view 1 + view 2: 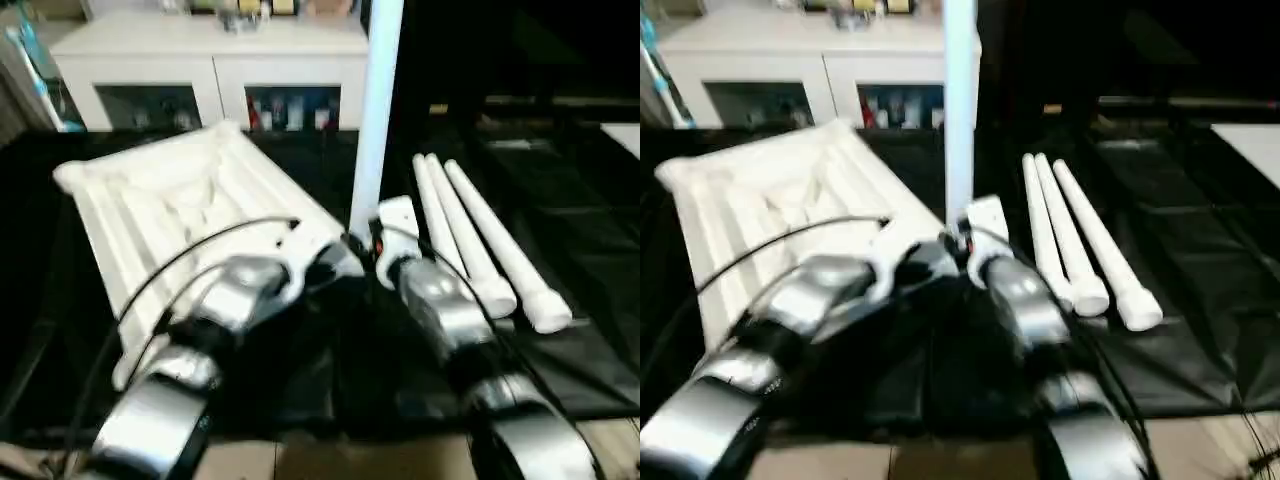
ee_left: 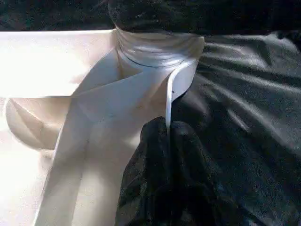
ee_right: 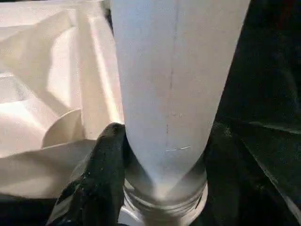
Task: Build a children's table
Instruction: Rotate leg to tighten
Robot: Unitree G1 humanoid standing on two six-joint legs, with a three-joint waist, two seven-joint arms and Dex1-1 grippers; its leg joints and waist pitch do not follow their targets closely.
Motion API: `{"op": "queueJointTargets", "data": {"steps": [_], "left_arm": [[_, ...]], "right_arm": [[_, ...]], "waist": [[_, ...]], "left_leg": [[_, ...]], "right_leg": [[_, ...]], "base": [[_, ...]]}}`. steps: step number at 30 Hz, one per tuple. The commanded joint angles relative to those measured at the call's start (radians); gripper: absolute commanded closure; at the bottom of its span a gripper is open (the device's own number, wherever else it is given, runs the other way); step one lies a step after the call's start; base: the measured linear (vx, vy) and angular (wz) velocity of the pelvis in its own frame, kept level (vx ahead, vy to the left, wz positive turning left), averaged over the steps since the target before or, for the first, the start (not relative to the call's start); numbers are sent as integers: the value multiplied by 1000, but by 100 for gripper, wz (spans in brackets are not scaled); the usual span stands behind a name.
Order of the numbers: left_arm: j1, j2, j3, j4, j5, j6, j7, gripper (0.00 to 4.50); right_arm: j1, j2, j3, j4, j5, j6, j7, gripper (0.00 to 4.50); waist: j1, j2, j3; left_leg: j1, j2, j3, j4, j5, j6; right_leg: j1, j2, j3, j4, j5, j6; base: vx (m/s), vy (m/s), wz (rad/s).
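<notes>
The children's table top [image 1: 170, 210] lies upside down on black cloth, ribbed underside up. One white leg [image 1: 375, 120] stands upright in the socket [image 2: 155, 52] at its near right corner. My left gripper [image 2: 167, 127] is shut on the thin rim wall of the top just beside that socket. Close by, my right gripper [image 3: 164, 141] is closed around the lower end of the upright leg [image 3: 174, 84], one black finger [image 3: 101, 165] pressed against its side. Three more legs [image 1: 500, 250] lie side by side on the cloth to the right.
A white cabinet [image 1: 210, 60] with glass doors stands behind the table top. The black cloth [image 1: 590, 200] spreads wide to the right, with a white surface [image 1: 625, 135] at its far right edge. Black cables loop over my silver left forearm [image 1: 230, 290].
</notes>
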Motion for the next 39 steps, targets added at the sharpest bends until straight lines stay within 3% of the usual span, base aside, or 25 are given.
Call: {"op": "queueJointTargets", "data": {"steps": [1,2,3,4,8,13,18,19,25,28,31,39], "left_arm": [[-22,-15,6,49,15,-3,62,450],[-20,-10,-1,49,22,-15,51,450],[-19,-6,-6,49,27,-23,44,450],[-9,5,-17,40,37,-39,29,450],[5,23,-32,43,48,-58,9,450],[71,86,-61,-28,60,-97,-79,450],[116,136,-80,-97,56,-120,-154,450],[136,158,-87,-127,51,-126,-191,450],[229,253,-116,-292,-2,-208,-395,450],[271,288,-116,-390,-46,-168,-472,450],[284,302,-113,-413,-45,-160,-478,450],[302,313,-114,-454,-52,-136,-493,450]], "right_arm": [[16,54,30,65,-8,22,23,241],[17,53,20,61,1,9,36,241],[18,52,13,58,8,0,46,190],[25,47,5,48,22,-6,70,177],[30,29,0,46,31,-24,103,149],[105,-68,68,-83,8,-60,290,104],[158,-134,80,-169,23,-100,413,104],[180,-157,78,-208,40,-111,462,104],[250,-247,97,-320,83,-124,636,104],[275,-266,93,-358,110,-114,693,104],[287,-274,95,-375,113,-116,715,104],[289,-284,130,-365,85,-132,737,119]], "waist": [[3,6,-46],[5,4,-47],[6,4,-48],[8,5,-50],[11,3,-52],[17,-3,-52],[15,-6,-51],[15,-1,-51],[21,6,-51],[28,5,-52],[36,6,-56],[42,0,-58]], "left_leg": [[11,59,-41,-87,-401,-3],[8,61,-39,-88,-382,3],[7,61,-38,-87,-372,7],[7,62,-36,-86,-353,13],[1,62,-32,-83,-300,38],[-3,67,-31,-83,-258,62],[-6,67,-30,-82,-246,71],[-1,69,-28,-81,-253,71],[-2,79,-28,-86,-244,70],[-2,79,-25,-85,-230,67],[-3,78,-23,-79,-187,77],[-7,74,-22,-74,-157,79]], "right_leg": [[17,-93,48,-97,-369,-173],[21,-94,49,-93,-327,-185],[23,-95,50,-91,-310,-190],[24,-95,51,-88,-277,-202],[31,-97,50,-85,-246,-212],[37,-97,47,-83,-221,-213],[41,-99,46,-82,-220,-221],[35,-99,46,-85,-238,-223],[34,-95,45,-75,-164,-245],[33,-94,46,-70,-134,-252],[33,-93,44,-62,-67,-264],[37,-95,43,-59,-68,-251]], "base": [[0,0,0],[0,0,0],[0,0,0],[0,0,0],[0,0,0],[0,0,0],[0,0,0],[0,0,0],[0,0,0],[0,0,0],[0,0,0],[0,0,0]]}}
